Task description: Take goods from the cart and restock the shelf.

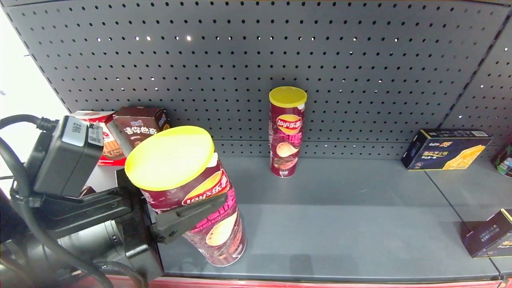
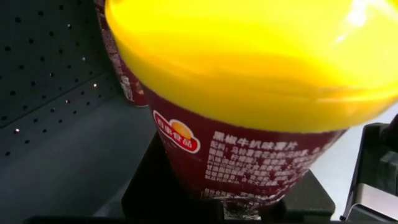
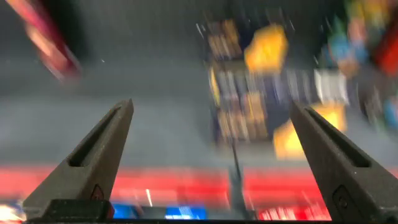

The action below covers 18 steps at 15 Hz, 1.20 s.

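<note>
Left of the standing can (image 1: 286, 134) and nearer the front edge of the shelf (image 1: 340, 224), the left gripper (image 1: 196, 200) is pinching the held can (image 1: 208, 228) around its upper body, just under the yellow lid (image 1: 170, 157). The held can is leaning: its long axis is tilting, lid toward the robot's left, base low over the shelf. Whether the base is touching, I cannot tell. The standing can is sitting upright against the pegboard (image 1: 360, 60), apart from the held one and behind it. In my judgement the coming move is hinging on righting that axis before release. Right of the standing can, a dark box (image 1: 446, 149) is lying by the pegboard. The right gripper (image 3: 211, 106) is hanging with its jaws spread wide, gripping nothing.
</note>
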Motion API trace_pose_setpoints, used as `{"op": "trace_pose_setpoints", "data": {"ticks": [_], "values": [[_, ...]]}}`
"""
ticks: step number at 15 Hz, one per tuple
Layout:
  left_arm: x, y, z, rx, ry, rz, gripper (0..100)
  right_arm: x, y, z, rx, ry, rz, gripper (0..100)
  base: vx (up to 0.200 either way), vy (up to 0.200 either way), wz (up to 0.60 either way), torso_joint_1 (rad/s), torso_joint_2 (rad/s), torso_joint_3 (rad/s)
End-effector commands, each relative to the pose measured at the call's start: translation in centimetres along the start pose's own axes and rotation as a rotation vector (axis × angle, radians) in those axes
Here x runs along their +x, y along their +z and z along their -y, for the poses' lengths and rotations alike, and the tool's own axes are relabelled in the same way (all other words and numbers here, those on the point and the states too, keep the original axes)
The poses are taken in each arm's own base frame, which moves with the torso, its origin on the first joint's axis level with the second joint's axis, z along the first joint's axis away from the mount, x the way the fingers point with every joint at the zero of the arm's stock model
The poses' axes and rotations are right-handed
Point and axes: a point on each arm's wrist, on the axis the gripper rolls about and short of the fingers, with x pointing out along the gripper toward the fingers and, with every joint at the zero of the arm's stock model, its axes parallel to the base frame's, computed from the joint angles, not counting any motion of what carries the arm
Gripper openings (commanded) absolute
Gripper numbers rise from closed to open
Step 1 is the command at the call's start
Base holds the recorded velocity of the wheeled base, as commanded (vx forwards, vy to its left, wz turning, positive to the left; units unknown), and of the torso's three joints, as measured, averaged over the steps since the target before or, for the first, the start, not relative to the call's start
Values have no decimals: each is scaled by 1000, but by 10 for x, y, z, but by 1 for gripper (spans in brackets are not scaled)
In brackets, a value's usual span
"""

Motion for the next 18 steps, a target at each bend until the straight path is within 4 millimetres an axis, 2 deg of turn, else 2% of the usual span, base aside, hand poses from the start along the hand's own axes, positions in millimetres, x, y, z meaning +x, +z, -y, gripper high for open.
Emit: {"op": "trace_pose_setpoints", "data": {"ticks": [1, 3, 7, 11, 13, 15, 16, 18], "values": [[2, -3, -1, -3, 4, -13, 0, 72, 75, -7, 28, 182, -52, 100, 0, 0, 0, 0, 0, 0], [3, -4, -2, -3, 5, -15, 0, 86, 77, -11, -3, 261, -72, 100, 0, 0, 0, 0, 0, 0], [3, -5, -1, -8, 6, -24, 0, 137, 76, -27, -29, 416, -168, 100, 0, 0, 0, 0, 0, 0], [6, -8, -2, -12, 2, -35, 0, 169, 66, -41, -52, 464, -223, 100, 0, 0, 0, 0, 0, 0], [7, -8, -3, -13, 1, -36, 0, 191, 58, -53, -69, 509, -256, 100, 0, 0, 0, 0, 0, 0], [10, -8, -4, -14, -1, -40, 0, 217, 54, -65, -119, 606, -224, 100, 0, 0, 0, 0, 0, 0], [10, -8, -4, -16, -1, -40, 0, 222, 52, -67, -126, 640, -215, 100, 0, 0, 0, 0, 0, 0], [10, -9, -4, -17, -3, -43, 0, 245, 51, -77, -137, 790, -159, 100, 0, 0, 0, 0, 0, 0]]}}
